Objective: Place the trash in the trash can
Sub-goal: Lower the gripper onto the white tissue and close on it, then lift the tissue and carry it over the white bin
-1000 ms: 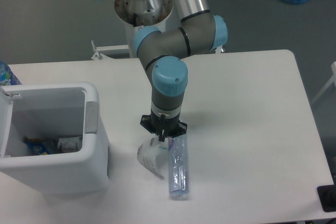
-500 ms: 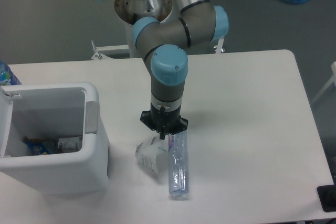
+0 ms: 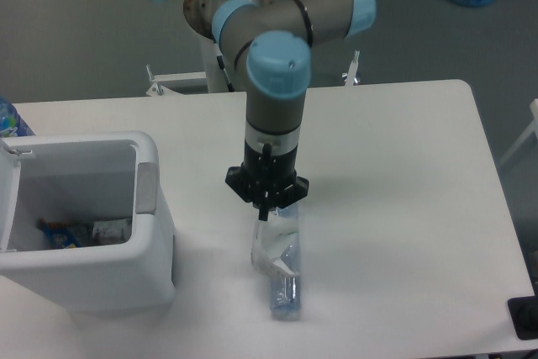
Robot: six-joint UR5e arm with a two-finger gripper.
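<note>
One fixed camera looks down steeply from high above the near edge of the table (image 3: pixel 403 140), facing the far side where the arm's base stands. It sits at middling range: most of the white top fits, its left and near edges cropped, grey floor beyond.

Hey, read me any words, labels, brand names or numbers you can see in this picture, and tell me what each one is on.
No text can be read.
Bottle label: too blurred to read.
Packets inside the trash can: print too small to read.
Wrapper hanging from the tool: no print visible.
</note>
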